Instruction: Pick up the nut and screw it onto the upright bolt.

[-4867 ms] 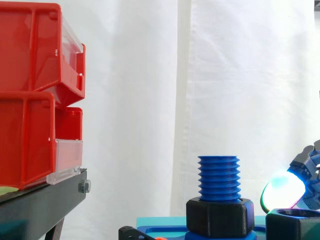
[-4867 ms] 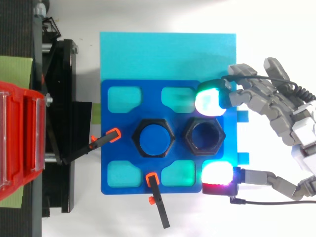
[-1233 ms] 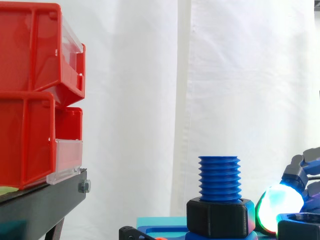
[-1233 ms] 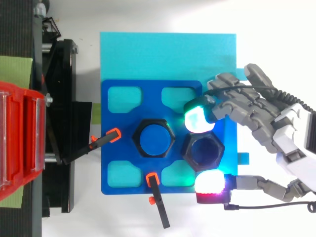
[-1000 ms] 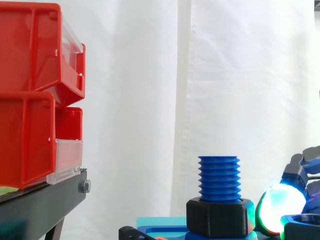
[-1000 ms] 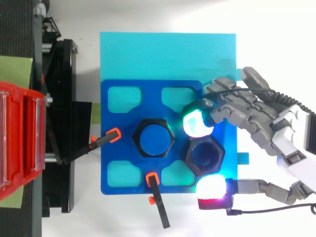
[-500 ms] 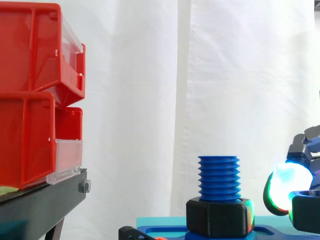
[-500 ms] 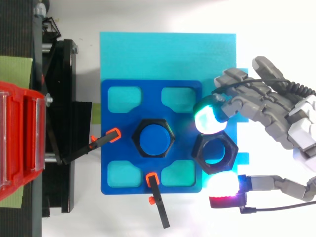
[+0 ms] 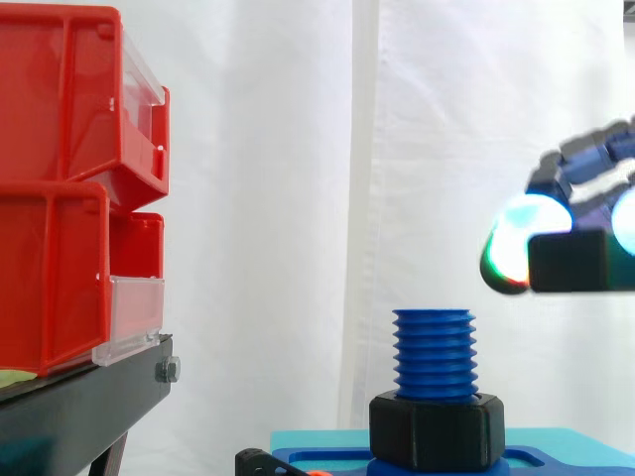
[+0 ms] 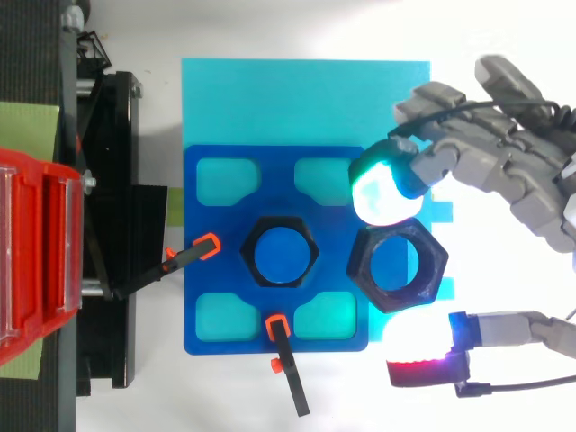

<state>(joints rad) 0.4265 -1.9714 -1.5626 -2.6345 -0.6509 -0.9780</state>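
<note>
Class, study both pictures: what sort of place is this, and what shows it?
Probably a robot test bench in a lab: a robot hand pinching a nut near an upright blue bolt, red bins on a black stand, and a plain white curtain behind.

Two black hexagonal plastic nuts point(image 10: 358, 266) point(image 9: 434, 431) are counted, one blue threaded plastic bolt point(image 9: 434, 352), one blue slotted base plate point(image 10: 202, 270), one cyan sheet point(image 10: 297, 99), two orange-tipped black clamps point(image 10: 205, 245) point(image 10: 286, 360), two stacked red plastic bins point(image 9: 69, 99) point(image 9: 50, 278), one black stand point(image 9: 79, 402).
</note>
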